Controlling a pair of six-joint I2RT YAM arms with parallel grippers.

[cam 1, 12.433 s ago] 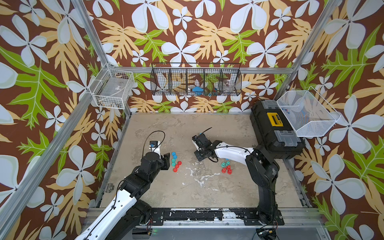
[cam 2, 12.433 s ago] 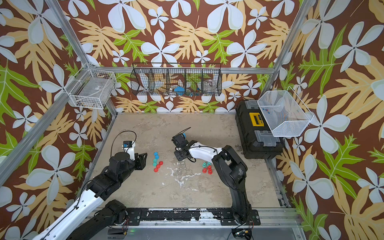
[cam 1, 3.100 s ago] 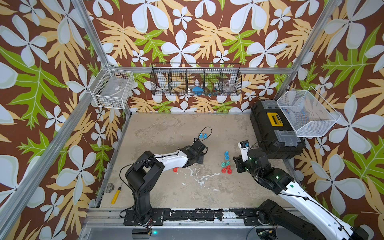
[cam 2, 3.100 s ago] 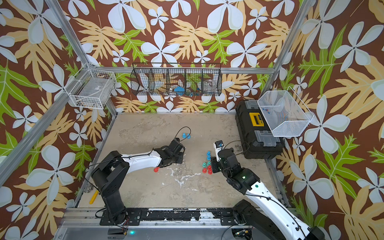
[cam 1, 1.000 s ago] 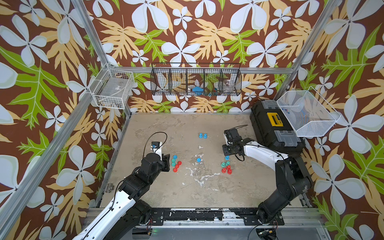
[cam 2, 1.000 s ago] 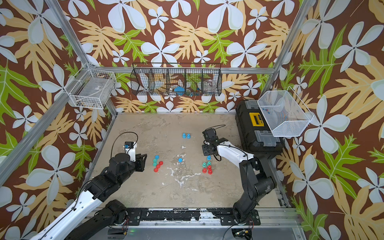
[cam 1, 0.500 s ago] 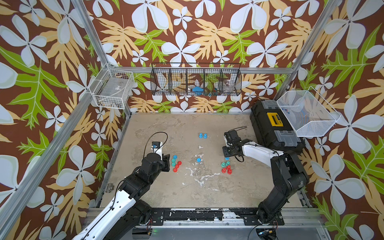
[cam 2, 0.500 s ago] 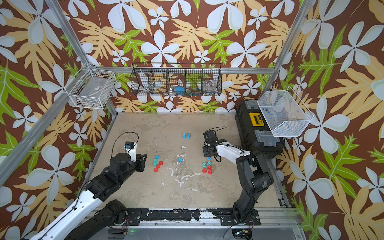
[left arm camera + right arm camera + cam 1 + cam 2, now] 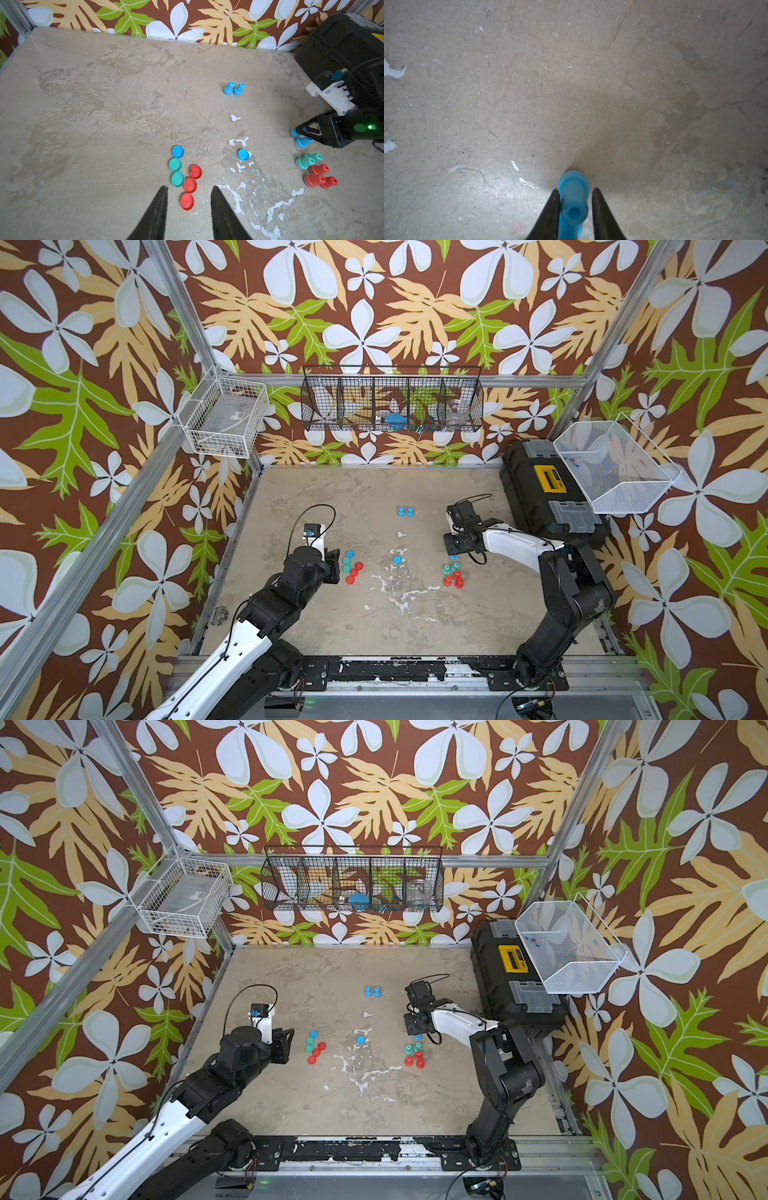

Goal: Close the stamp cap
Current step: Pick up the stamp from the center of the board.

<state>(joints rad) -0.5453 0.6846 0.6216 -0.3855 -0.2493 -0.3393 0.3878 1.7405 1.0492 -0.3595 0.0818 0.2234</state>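
My right gripper [image 9: 573, 190] is down on the table with its jaws closing in on an upright blue stamp [image 9: 574, 199], which sits between the fingers. In both top views the right gripper [image 9: 451, 549] [image 9: 413, 1031] hangs just behind the cluster of teal and red stamps [image 9: 453, 574]. A second blue stamp [image 9: 303, 142] lies beside the first one. A lone blue cap [image 9: 397, 559] [image 9: 243, 154] rests mid-table. My left gripper [image 9: 189, 190] hovers near the loose caps [image 9: 187, 182], fingers apart and holding nothing.
Two blue stamps [image 9: 405, 511] stand together toward the back. A black toolbox [image 9: 544, 497] sits against the right wall under a white wire basket [image 9: 615, 468]. A black wire rack [image 9: 392, 406] and another white basket [image 9: 226, 418] hang on the walls.
The right gripper's jaws have opened wider and are now closing around the blue stamp. The left arm has stayed where it was.
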